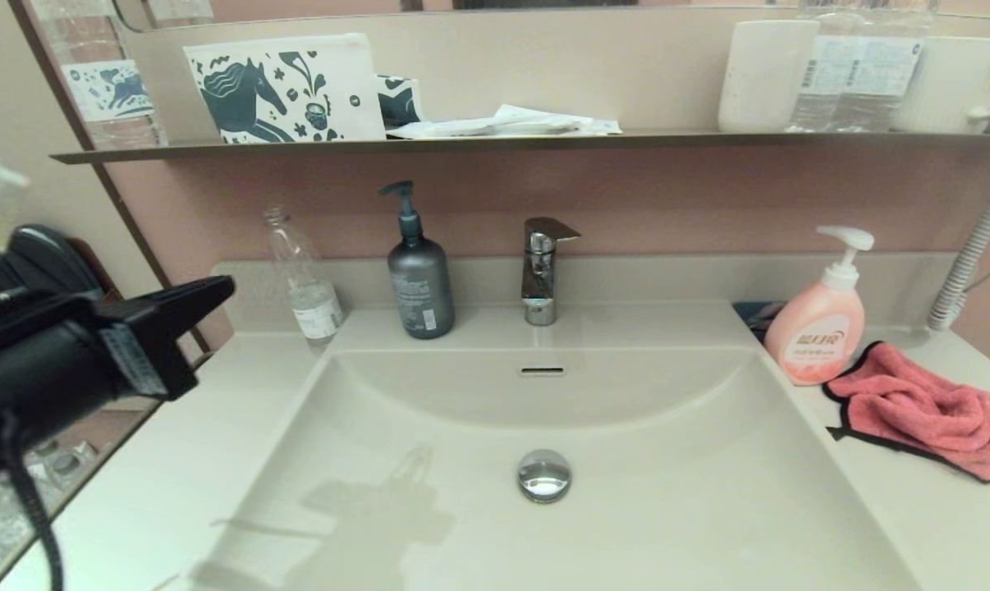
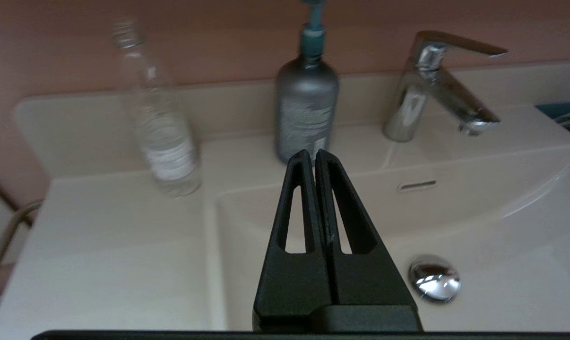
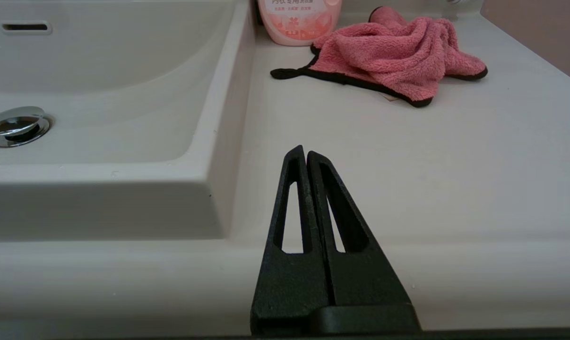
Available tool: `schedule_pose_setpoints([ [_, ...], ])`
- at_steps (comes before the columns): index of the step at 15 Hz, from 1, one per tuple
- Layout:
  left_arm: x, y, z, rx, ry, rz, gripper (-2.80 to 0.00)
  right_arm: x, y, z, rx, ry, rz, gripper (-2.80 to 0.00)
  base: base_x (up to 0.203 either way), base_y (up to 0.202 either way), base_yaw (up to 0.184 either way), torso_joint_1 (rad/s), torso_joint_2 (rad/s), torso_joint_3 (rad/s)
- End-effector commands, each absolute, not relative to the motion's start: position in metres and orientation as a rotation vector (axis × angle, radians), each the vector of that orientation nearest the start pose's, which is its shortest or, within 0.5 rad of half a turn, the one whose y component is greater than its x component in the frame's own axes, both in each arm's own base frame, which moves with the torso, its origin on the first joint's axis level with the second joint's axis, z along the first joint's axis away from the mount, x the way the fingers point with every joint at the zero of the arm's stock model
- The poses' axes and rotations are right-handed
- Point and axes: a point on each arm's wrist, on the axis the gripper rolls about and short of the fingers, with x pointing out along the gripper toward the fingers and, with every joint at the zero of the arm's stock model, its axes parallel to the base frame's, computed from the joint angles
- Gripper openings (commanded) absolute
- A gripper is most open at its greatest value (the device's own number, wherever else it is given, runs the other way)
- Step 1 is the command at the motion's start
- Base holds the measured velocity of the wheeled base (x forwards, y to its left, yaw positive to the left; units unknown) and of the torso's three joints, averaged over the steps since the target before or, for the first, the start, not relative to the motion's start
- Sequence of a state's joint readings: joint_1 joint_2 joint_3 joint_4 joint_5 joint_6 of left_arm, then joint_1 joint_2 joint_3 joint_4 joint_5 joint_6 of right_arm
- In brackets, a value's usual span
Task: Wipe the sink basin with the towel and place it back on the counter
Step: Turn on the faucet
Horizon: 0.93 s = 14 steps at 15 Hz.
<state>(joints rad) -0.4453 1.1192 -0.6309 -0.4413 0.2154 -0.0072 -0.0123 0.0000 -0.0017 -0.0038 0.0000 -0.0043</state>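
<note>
Lying crumpled on the counter (image 1: 914, 525) to the right of the sink basin (image 1: 429, 509): the towel (image 1: 922, 410), coral-pink with black trim, just beside the pink pump soap bottle (image 1: 815, 332) and clear of the basin's edge. Held by neither gripper. From the right wrist view, same towel (image 3: 389, 52) bunched up near the soap bottle (image 3: 299, 19), one black-trimmed corner stretched flat toward the basin.

Hovering low near the front edge of the counter, well apart from the towel: the right gripper (image 3: 304, 153), fingers pressed together, grasping nothing; out of sight in the head view.

Raised at the left side over the counter, tips pointing toward the basin: the left gripper (image 1: 216, 291), seen from its wrist camera (image 2: 311, 156) with fingers clenched together and nothing between them.

Sitting at the basin's middle: round chrome drain plug (image 1: 544, 474), with the slot overflow (image 1: 542, 371) in the curved back wall above it. Standing along the back rim: chrome faucet (image 1: 542, 271), grey pump bottle (image 1: 419, 283), clear plastic bottle (image 1: 304, 279). Higher up, a dark wall shelf (image 1: 495, 144) carrying a horse-patterned pouch (image 1: 286, 89) and white cups.
</note>
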Motion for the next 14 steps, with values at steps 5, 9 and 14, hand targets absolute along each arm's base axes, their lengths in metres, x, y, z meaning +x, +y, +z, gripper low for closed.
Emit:
schedule_pose_setpoints([
  [5,0.217,-0.150,0.239,0.039,0.107,-0.224,-2.80,-0.023,0.000,0.076,-0.005,-0.003,-0.012,-2.80,0.000,0.000,0.000,0.000,0.00,0.000],
  [9,0.239,-0.194,0.225,0.059,0.119,-0.270,-2.80,-0.023,0.000,0.076,-0.005,-0.004,-0.012,-2.80,0.000,0.000,0.000,0.000,0.00,0.000],
  [14,0.246,-0.246,0.210,0.093,0.134,-0.345,-2.80,-0.023,0.000,0.076,-0.005,-0.005,-0.012,-2.80,0.000,0.000,0.000,0.000,0.00,0.000],
])
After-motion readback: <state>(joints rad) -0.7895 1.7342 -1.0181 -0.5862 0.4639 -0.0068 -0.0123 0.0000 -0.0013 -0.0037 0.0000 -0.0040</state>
